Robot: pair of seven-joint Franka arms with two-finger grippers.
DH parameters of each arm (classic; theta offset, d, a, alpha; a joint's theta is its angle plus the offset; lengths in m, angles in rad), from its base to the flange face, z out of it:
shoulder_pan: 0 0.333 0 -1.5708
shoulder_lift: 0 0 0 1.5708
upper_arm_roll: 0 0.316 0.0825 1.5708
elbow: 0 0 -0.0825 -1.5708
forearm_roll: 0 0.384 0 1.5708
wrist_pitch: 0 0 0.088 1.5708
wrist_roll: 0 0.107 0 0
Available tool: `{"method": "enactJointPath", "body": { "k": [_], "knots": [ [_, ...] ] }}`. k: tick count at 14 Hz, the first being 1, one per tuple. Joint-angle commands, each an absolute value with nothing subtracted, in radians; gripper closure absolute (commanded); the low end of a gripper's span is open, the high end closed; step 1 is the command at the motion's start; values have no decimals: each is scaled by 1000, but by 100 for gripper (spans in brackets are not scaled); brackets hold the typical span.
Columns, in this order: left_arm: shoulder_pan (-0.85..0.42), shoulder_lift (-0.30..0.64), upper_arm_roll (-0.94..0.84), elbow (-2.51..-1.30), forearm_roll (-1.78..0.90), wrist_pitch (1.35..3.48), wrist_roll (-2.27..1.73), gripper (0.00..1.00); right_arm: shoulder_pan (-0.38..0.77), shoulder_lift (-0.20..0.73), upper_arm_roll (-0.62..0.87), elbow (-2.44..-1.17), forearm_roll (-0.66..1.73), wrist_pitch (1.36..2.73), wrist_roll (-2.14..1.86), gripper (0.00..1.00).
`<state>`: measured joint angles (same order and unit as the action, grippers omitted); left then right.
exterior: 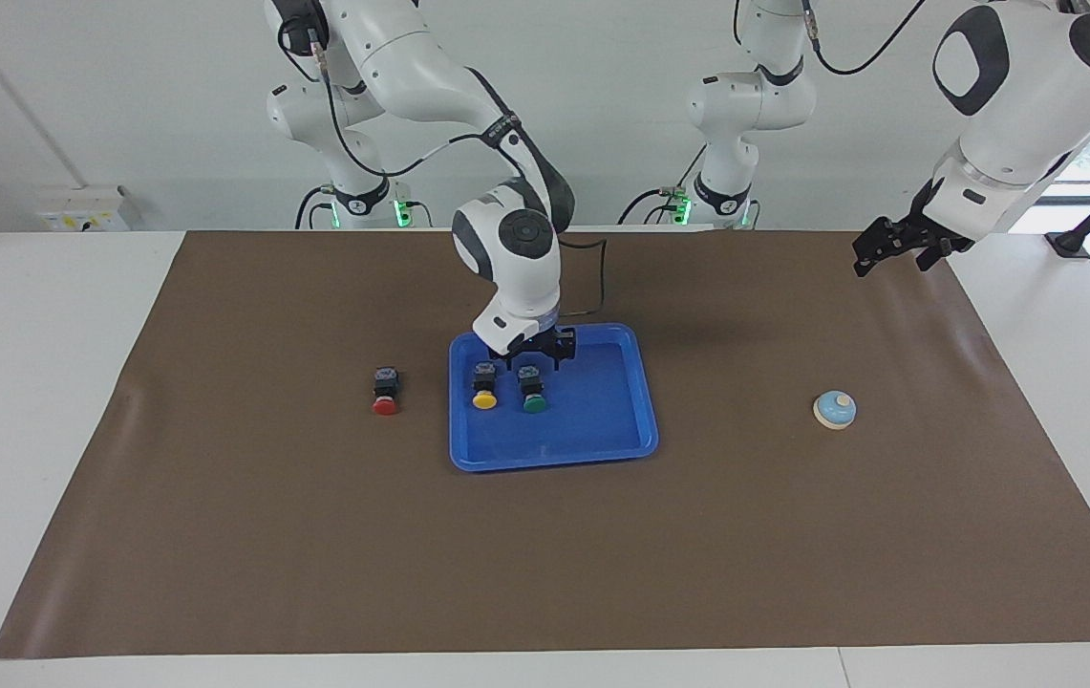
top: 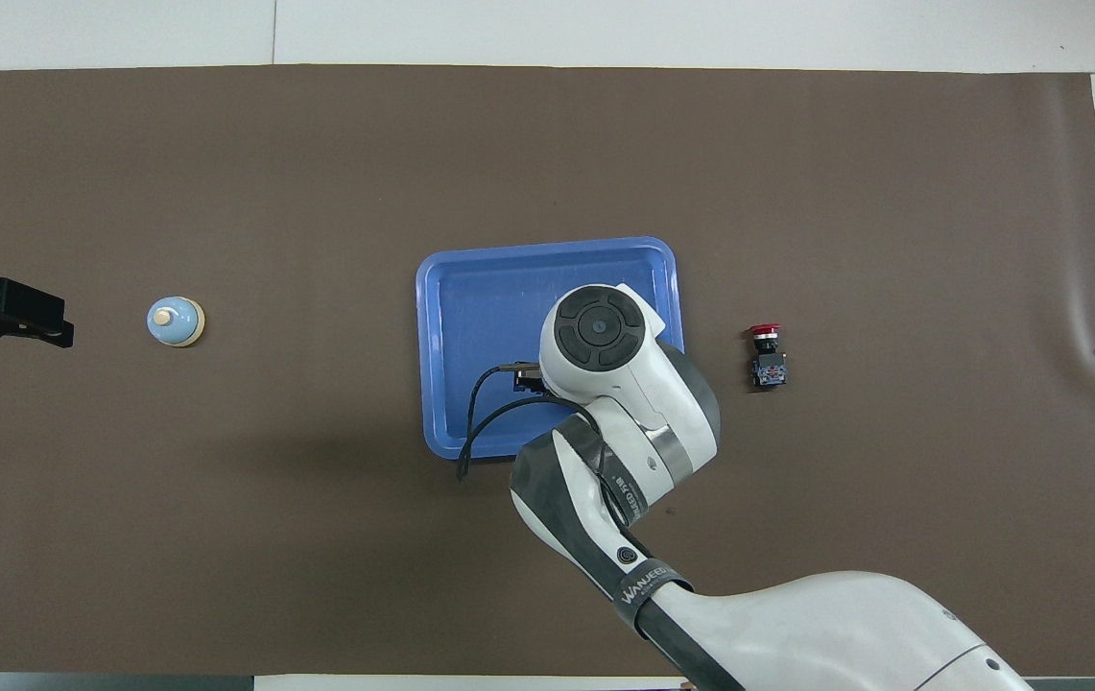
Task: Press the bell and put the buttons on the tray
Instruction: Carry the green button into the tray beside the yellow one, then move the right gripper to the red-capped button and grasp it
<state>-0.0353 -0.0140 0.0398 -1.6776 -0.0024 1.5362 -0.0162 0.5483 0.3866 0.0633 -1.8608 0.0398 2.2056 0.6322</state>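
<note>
Lying on the counter beside the tray point(exterior: 640, 420), toward the right arm's end, the red button point(exterior: 385, 390) has its cap pointing away from the robots. The right pincer point(exterior: 538, 355), spread and empty, hangs over the tray above the yellow button point(exterior: 483, 387) and green button point(exterior: 532, 390); it is the nearer one. The bell point(exterior: 834, 409) sits toward the counter's other end, where the left pincer point(exterior: 891, 250) waits, spread.

Lighting was bright, even and diffuse in both views. The brown mat point(exterior: 315, 535) showed only soft shadows: a faint one at 12 o'clock of the tray point(exterior: 645, 420), a broad dim one at 7 o'clock of it from overhead. Window glare blew out at 3 o'clock, facing view. Focus sharp; edge distortion possibly slight.
</note>
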Motion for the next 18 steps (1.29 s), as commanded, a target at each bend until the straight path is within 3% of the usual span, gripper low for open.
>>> {"method": "enactJointPath", "body": {
  "k": [1,4,9,12,18],
  "knots": [
    [-43,-35,51,-1695,-11,1540,-11,0,505,330,48,-1842,40,2134,624,0],
    [-43,-35,51,-1695,-11,1540,-11,0,387,252,48,-1850,37,2077,496,0],
    [-43,-35,51,-1695,-11,1540,-11,0,207,206,48,-1939,35,2072,341,0],
    [-43,-35,51,-1695,-11,1540,-11,0,175,181,48,-2009,11,2104,337,0],
    [-43,-35,51,-1695,-11,1540,-11,0,175,130,49,-2207,11,2304,331,0]
  ]
}}
